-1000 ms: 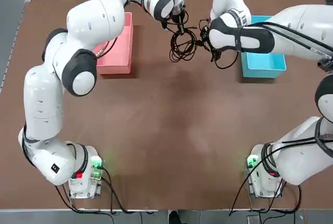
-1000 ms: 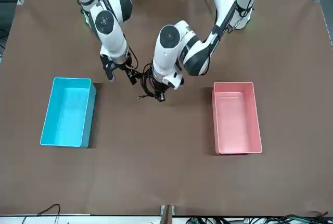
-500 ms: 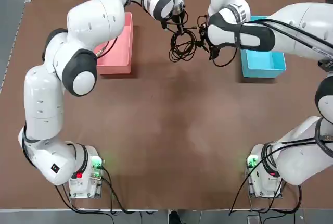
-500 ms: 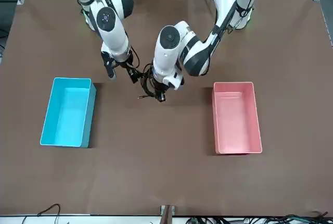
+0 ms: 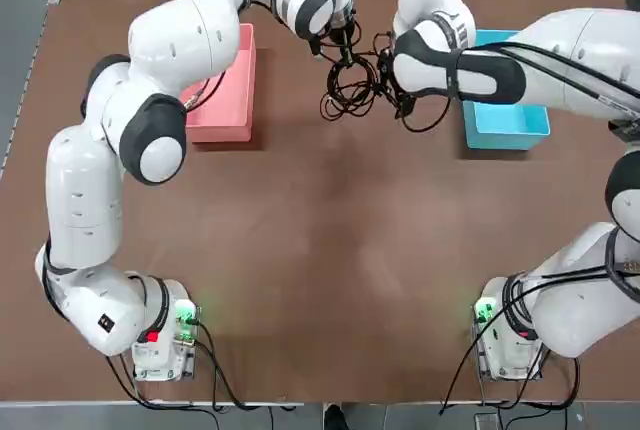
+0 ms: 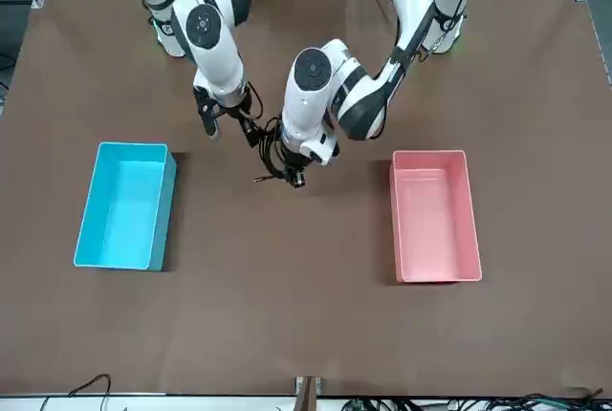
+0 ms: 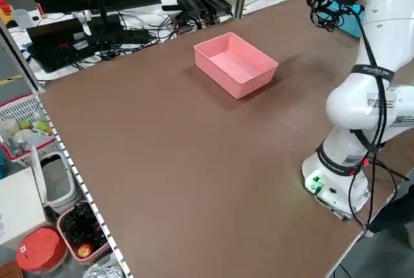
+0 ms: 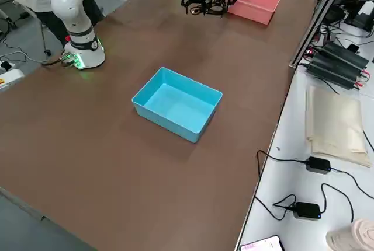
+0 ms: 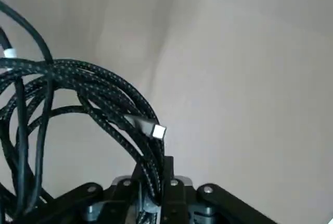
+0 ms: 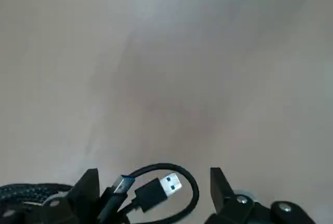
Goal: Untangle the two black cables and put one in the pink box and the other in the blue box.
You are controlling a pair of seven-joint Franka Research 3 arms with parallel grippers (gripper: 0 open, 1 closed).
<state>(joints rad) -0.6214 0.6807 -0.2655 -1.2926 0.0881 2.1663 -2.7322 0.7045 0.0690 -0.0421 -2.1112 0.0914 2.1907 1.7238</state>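
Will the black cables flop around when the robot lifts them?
Probably floppy: the black cables are thin and bend into many loops. They may snag, since the loops cross each other. The metal USB plug looks stiff, so it probably won't bend.

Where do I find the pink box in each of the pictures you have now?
Top view: upper left, partly behind the left arm.
Front view: right of centre, the pink box.
Left side view: upper middle.
Right side view: top, right of centre.
Left wrist view: not in it.
Right wrist view: not in it.
Shared landmark: the brown table, in the first four.
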